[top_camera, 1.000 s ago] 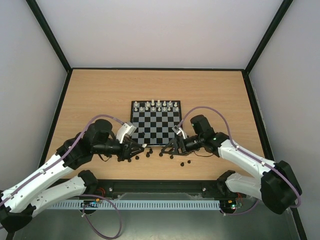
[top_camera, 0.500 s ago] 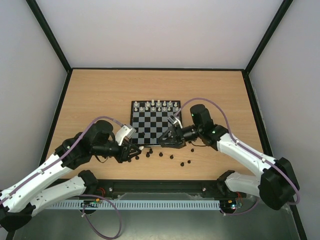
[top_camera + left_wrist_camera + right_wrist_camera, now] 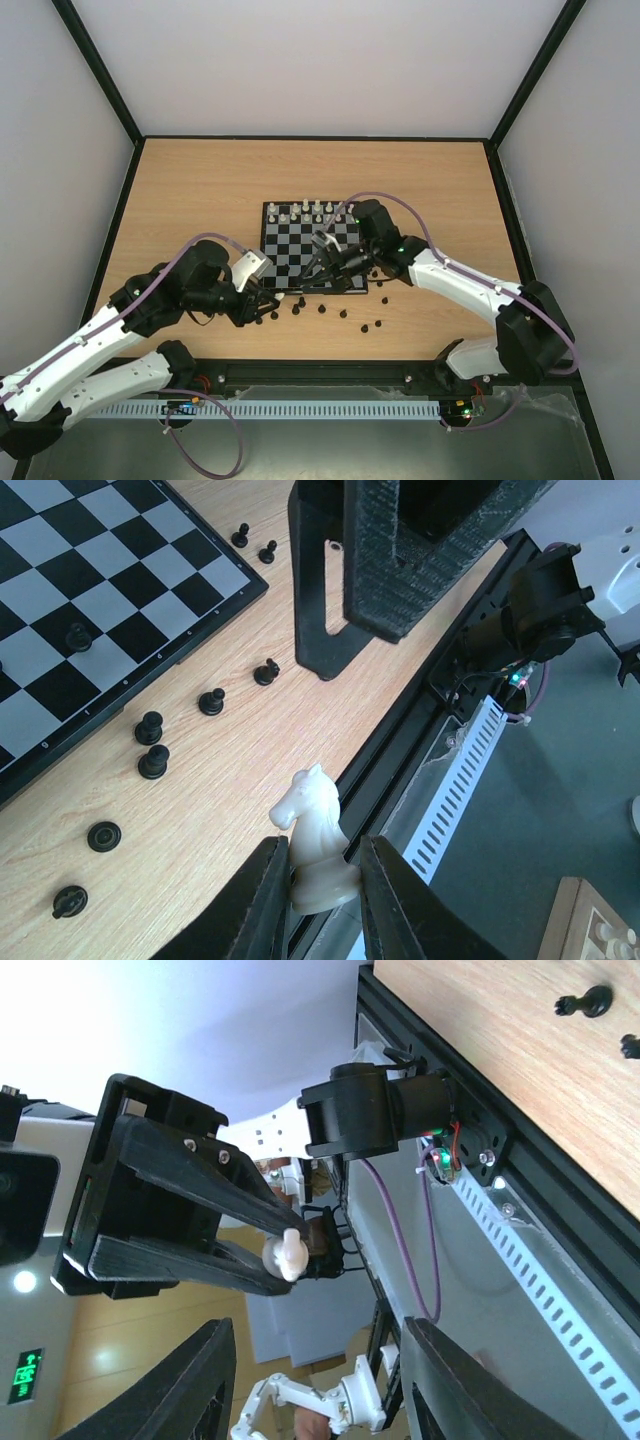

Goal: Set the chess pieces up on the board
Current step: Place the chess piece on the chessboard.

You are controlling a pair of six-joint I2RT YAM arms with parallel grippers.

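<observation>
progress looked roughly half made: white pieces (image 3: 317,211) stood in two lines on the far rows of the board (image 3: 290,250), though whether those rows were full was too small to tell. black pieces (image 3: 343,314) lay scattered on the table (image 3: 200,200) just off the board's near edge, with one seen on a square close to that edge, so the black side was almost wholly left to do. the left gripper (image 3: 325,875), just off the board's near left corner, was closed on a white knight (image 3: 315,835), held upright and not yet placed. the right gripper (image 3: 320,1340) had its jaws spread wide with nothing between them. compared with a second before, the right arm had moved a little further in over the board's near rows, while the left had barely shifted.
</observation>
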